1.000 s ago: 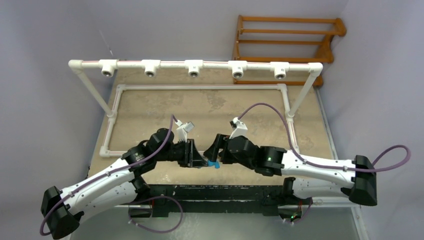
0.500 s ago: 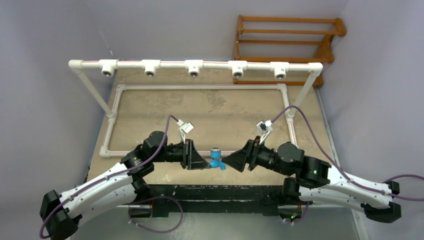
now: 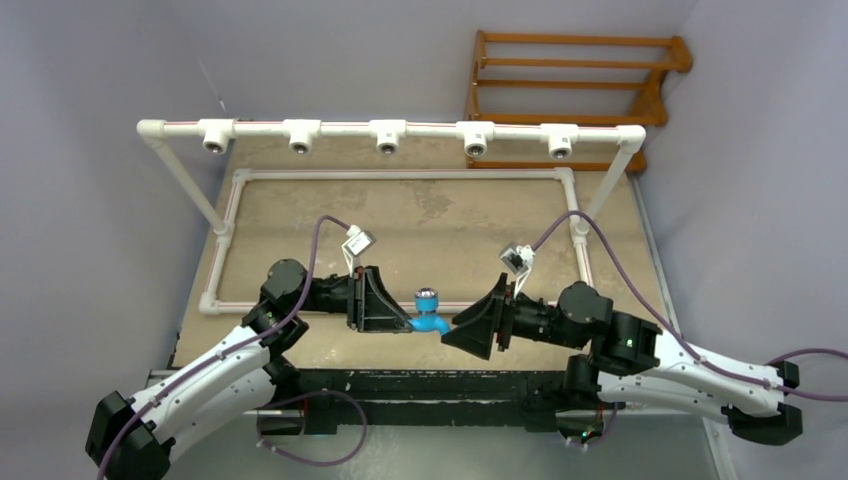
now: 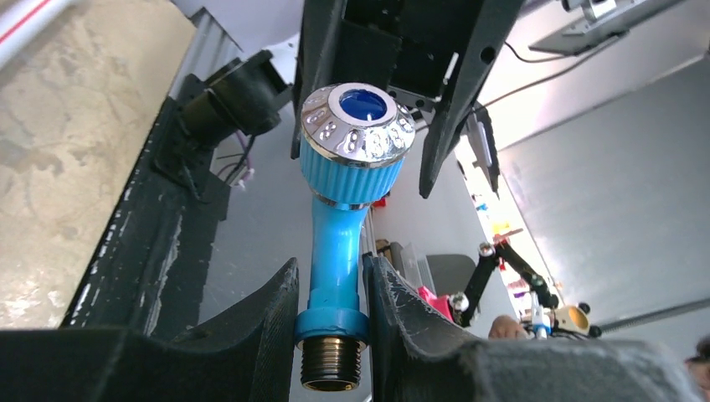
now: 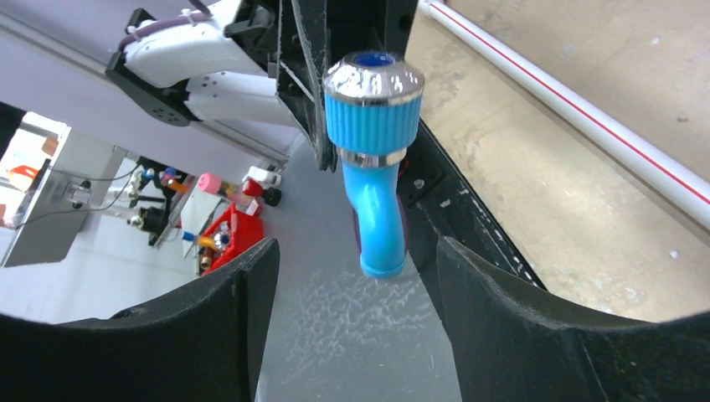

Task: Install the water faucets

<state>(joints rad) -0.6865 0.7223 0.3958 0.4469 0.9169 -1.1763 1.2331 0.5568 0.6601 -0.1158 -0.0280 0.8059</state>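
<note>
While right fingers (image 5: 209,335) gape, left fingers (image 4: 261,335) grip faucet (image 4: 337,243).

Open tabletop (image 3: 400,215), pipe rail (image 3: 430,129) across far edge

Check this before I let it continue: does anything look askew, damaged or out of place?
Nothing stands out. The bright blue plastic faucet looks intact, clamped near its threaded end by the left gripper; the open right gripper flanks its spout without touching. The white pipe frame stands straight.
</note>
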